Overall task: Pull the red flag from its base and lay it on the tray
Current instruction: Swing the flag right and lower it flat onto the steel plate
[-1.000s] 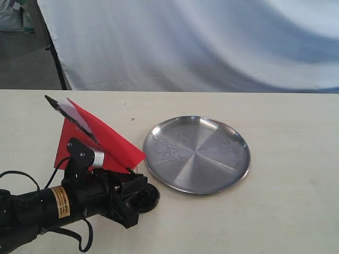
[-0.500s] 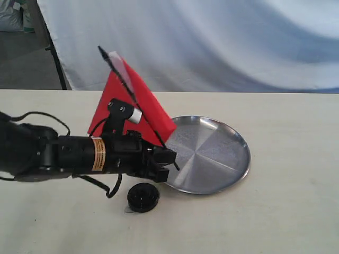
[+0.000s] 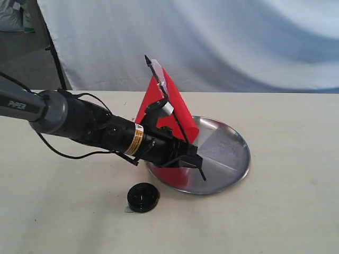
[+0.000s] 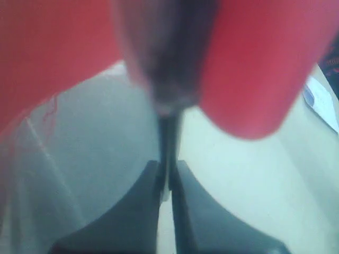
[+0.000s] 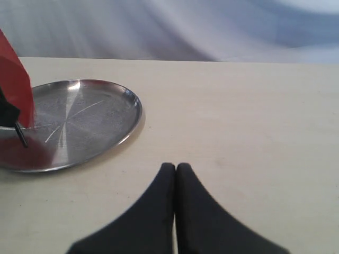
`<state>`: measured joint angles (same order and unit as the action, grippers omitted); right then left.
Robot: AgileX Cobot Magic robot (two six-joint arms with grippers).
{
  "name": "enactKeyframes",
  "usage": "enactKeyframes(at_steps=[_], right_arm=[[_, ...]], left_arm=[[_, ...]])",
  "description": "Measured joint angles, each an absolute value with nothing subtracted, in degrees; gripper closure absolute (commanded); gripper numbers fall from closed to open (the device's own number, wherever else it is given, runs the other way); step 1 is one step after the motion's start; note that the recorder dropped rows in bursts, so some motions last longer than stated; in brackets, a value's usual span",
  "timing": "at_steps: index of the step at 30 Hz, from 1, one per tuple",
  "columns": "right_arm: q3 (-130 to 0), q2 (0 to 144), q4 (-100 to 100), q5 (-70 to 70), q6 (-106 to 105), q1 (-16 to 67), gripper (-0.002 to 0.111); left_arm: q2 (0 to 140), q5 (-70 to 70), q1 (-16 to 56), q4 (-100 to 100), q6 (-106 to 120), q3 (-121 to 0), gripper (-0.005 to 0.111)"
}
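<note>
Red flag is off the base, which sits alone toward the bench's near edge; left gripper pinches its stick, tip over the tray, so only lowering and release remain; right gripper closed, empty.

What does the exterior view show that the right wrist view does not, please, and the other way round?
Only the exterior view shows the base alone on the table and the left end effector shut on the stick of the red flag. Only the right wrist view shows the right end effector, shut and empty. Both show the tray and the red flag over it.
</note>
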<state>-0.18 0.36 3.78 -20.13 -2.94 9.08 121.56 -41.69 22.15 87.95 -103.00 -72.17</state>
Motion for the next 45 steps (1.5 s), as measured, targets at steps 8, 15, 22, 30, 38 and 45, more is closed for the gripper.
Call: enactKeyframes(at_steps=[8, 15, 22, 30, 38, 45], right_arm=[[-0.2, 0.4, 3.8, -20.1, -2.9, 9.1, 0.109], [-0.2, 0.4, 3.8, -20.1, -2.9, 9.1, 0.109], [-0.2, 0.4, 3.8, -20.1, -2.9, 9.1, 0.109], [-0.2, 0.4, 3.8, -20.1, -2.9, 9.1, 0.109], [-0.2, 0.4, 3.8, -20.1, -2.9, 9.1, 0.109], [-0.2, 0.4, 3.8, -20.1, -2.9, 9.1, 0.109]], left_arm=[[126.8, -43.5, 22.2, 88.0, -108.7, -79.4, 0.107], [130.6, -43.5, 22.2, 88.0, -114.1, -83.9, 0.106], [131.3, -42.3, 22.2, 88.2, -115.7, -84.6, 0.079], [131.3, -41.7, 22.2, 88.2, -115.9, -84.8, 0.042], [131.3, -43.7, 22.2, 88.2, -116.0, -84.8, 0.042], [130.6, -48.3, 22.2, 90.7, -115.9, -84.8, 0.076]])
